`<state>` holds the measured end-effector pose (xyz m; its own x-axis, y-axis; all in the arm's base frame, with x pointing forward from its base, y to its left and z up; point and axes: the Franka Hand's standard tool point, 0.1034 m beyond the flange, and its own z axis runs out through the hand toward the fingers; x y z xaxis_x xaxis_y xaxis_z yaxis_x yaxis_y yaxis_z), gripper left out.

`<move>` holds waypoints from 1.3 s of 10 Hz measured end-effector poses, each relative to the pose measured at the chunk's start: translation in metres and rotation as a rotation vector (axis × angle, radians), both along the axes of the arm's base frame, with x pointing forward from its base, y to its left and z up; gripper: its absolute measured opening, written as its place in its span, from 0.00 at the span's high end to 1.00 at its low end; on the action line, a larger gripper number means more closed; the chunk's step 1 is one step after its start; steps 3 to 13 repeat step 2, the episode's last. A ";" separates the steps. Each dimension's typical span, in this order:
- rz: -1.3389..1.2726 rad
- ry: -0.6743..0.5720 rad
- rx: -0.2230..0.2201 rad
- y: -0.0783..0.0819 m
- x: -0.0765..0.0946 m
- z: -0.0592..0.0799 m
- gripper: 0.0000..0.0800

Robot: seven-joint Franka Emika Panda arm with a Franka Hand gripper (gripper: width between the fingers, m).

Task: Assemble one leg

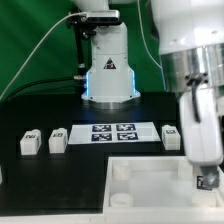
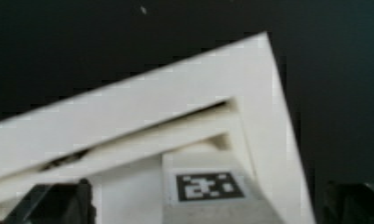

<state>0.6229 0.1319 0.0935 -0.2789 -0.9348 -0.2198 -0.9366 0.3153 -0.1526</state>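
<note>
Exterior view: the arm descends at the exterior view's right, its claw [image 1: 206,176] lowered over the right-hand edge of the large white panel [image 1: 150,178], which lies flat on the black counter [image 1: 60,180] in the foreground. A tagged white block, the leg [image 1: 207,181], stands by the claw's tip, in the panel's right-hand corner. Behind the panel, the marker board [image 1: 112,132] lies flat at the middle of the counter. Three further white blocks rest on the counter: two [image 1: 29,142] [image 1: 58,140] to the exterior view's left of the marker board, one [image 1: 170,136] to its right, each apart from its neighbours. The arm's base [image 1: 108,72] stands behind the board, before a green backdrop. Wrist view: the two dark fingers [image 2: 45,203] of the claw flank the leg [image 2: 205,183], whose black-and-white tag faces the camera; the claw is wide open, its fingers clear of this block on both sides. Beyond the block, a corner of the panel [image 2: 255,90] with its raised rim lies against the black counter [image 2: 95,40].
</note>
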 end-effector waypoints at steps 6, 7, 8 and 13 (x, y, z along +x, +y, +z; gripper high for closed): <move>0.009 0.001 -0.002 -0.001 -0.001 0.000 0.19; 0.009 0.001 -0.002 -0.001 -0.001 0.000 0.19; 0.009 0.001 -0.002 -0.001 -0.001 0.000 0.19; 0.009 0.001 -0.002 -0.001 -0.001 0.000 0.19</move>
